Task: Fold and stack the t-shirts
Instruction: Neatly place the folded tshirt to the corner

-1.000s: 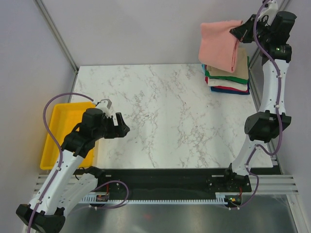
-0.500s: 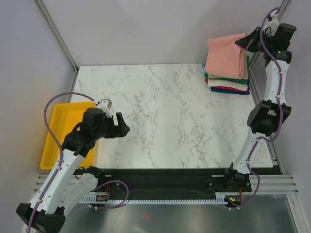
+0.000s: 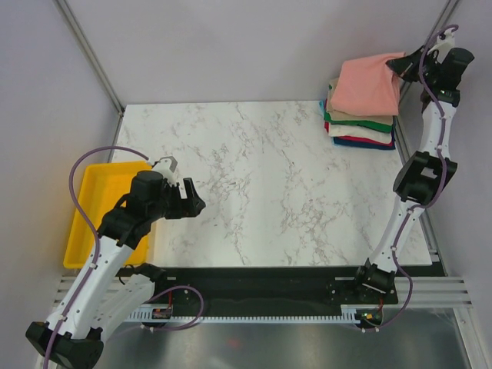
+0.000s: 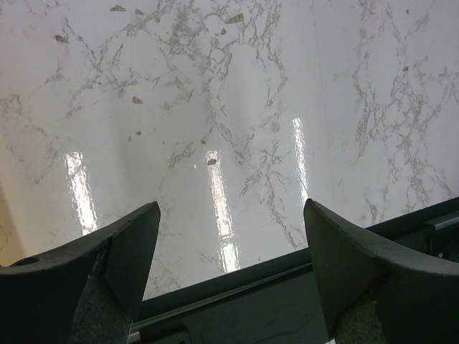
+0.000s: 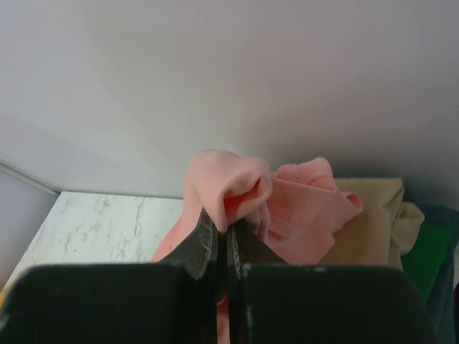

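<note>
1. At the far right corner of the table (image 3: 261, 169), our right gripper (image 3: 401, 68) held the folded salmon-pink t-shirt (image 3: 367, 84) over the stack of folded t-shirts (image 3: 361, 131). We could not tell whether it touched the tan shirt (image 5: 373, 215) on top.
2. The wrist view showed the jaws clenched on a bunched pink fold at one edge.
3. Our left gripper (image 3: 192, 201) hovered with jaws apart and empty over bare marble, beside the yellow tray (image 3: 88, 207).
4. We judged the shirt light, limp and quick to unfold. A pinch through every layer at the folded edge seemed the safest hold.
</note>
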Action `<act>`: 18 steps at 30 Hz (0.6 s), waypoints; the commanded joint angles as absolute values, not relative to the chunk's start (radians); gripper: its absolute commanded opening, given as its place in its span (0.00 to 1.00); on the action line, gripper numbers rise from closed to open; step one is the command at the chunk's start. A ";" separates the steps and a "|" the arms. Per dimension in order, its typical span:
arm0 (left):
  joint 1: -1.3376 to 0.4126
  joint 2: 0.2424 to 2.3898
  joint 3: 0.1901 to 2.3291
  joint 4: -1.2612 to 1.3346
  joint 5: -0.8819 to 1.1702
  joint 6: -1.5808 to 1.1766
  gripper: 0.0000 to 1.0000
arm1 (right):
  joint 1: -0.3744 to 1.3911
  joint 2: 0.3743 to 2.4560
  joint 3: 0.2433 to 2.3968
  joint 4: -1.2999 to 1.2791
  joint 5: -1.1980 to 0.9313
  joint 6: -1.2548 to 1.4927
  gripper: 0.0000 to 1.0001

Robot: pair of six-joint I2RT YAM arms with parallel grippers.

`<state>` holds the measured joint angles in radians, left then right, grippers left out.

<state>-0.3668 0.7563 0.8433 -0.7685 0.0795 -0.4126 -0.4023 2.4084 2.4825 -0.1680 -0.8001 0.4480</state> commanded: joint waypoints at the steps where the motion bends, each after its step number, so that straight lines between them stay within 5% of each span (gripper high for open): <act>1: -0.368 0.747 0.845 -0.738 0.058 -0.437 0.88 | -0.402 2.454 2.534 0.060 -0.744 0.505 0.00; 18: -0.368 0.741 0.845 -0.738 0.043 -0.439 0.88 | -0.400 2.628 2.571 0.267 -0.537 0.538 0.09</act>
<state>-0.3668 0.7540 0.8433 -0.7685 0.0566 -0.4133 -0.3988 2.6160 2.5084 0.1318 -0.6319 0.5301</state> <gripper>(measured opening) 0.883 0.090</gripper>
